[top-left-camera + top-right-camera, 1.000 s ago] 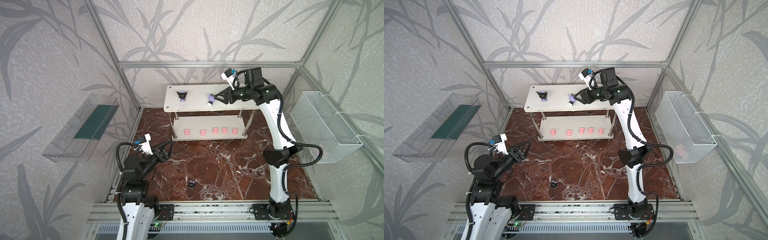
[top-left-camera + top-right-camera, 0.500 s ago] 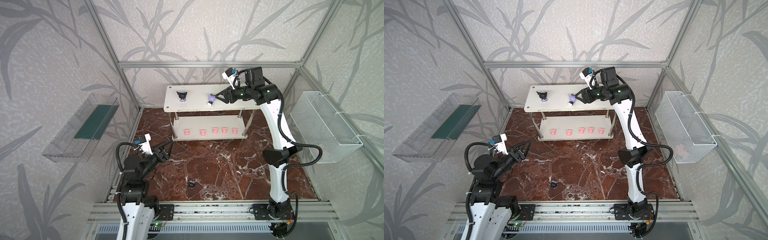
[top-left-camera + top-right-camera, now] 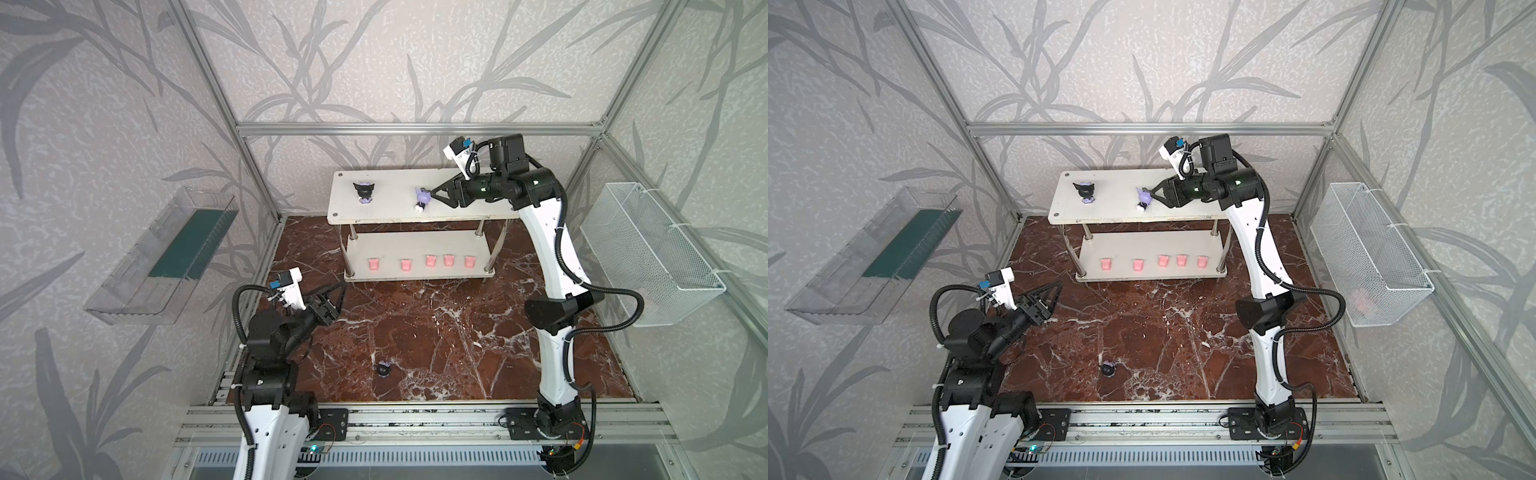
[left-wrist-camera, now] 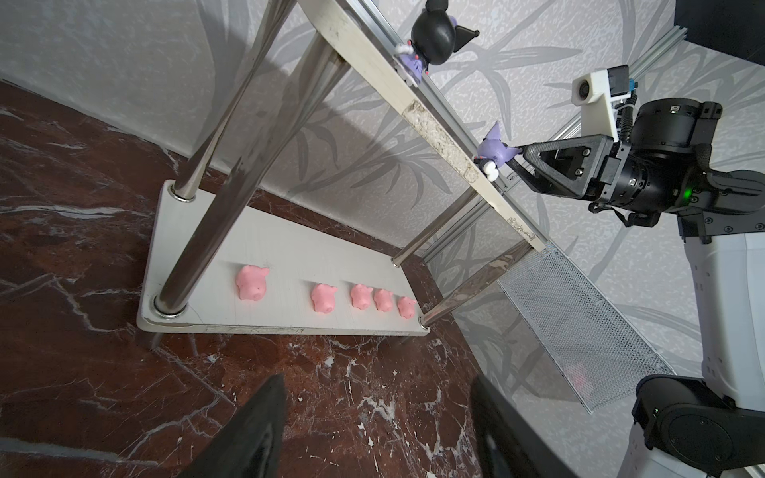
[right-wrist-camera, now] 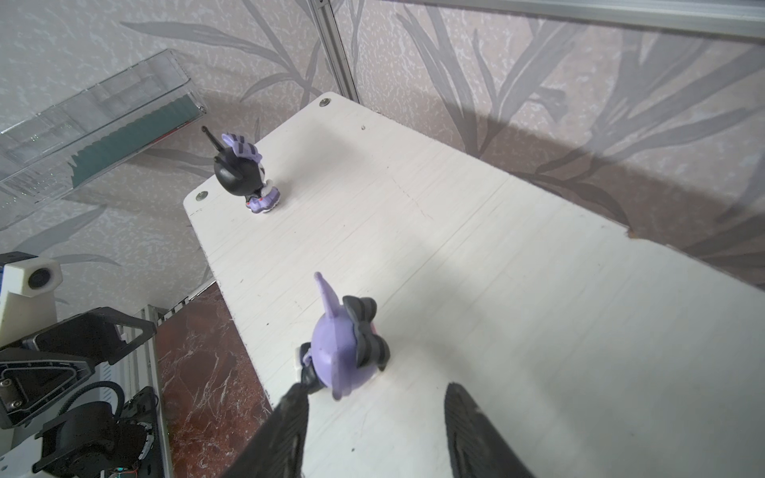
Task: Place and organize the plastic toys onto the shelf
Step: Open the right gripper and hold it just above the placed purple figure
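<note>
Right tool point(image 5: 374, 393) sits jaws apart, tips right at lilac figurine point(image 5: 339, 356) on shelf point(image 5: 496, 289) top tier; five piglets point(image 4: 361, 296) line lower tier, black figurine point(image 3: 383, 369) on worktop point(image 3: 457, 332); left tool point(image 4: 376, 383) apart, empty.

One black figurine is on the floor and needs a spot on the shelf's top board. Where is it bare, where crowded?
Bare: the stretch of the top board between the black figurine at its left end and the lilac figurine, and the strip behind both. Crowded: the right end, where the right gripper sits at the lilac figurine, jaws open.
</note>
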